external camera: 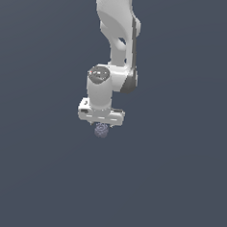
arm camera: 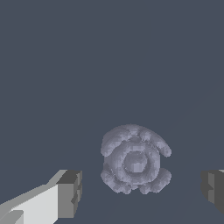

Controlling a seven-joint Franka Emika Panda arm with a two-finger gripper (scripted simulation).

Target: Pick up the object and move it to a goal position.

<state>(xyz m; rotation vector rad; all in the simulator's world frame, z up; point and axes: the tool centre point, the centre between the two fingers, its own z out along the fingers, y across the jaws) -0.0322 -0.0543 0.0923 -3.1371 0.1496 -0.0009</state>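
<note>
The object [arm camera: 133, 161] is a small knobbly grey-purple lump with a berry-like surface. In the wrist view it lies between my two fingers, with a clear gap to each. One finger pad [arm camera: 70, 192] stands on one side and the other pad [arm camera: 213, 189] on the opposite side. My gripper [arm camera: 141, 190] is open and not touching the object. In the exterior view the white gripper [external camera: 101, 125] hangs straight down from the arm, and the object [external camera: 101, 130] shows just under it, much narrower than the hand.
A plain dark grey-blue surface [external camera: 177, 188] fills the view all around. No other object, container or edge shows in either view.
</note>
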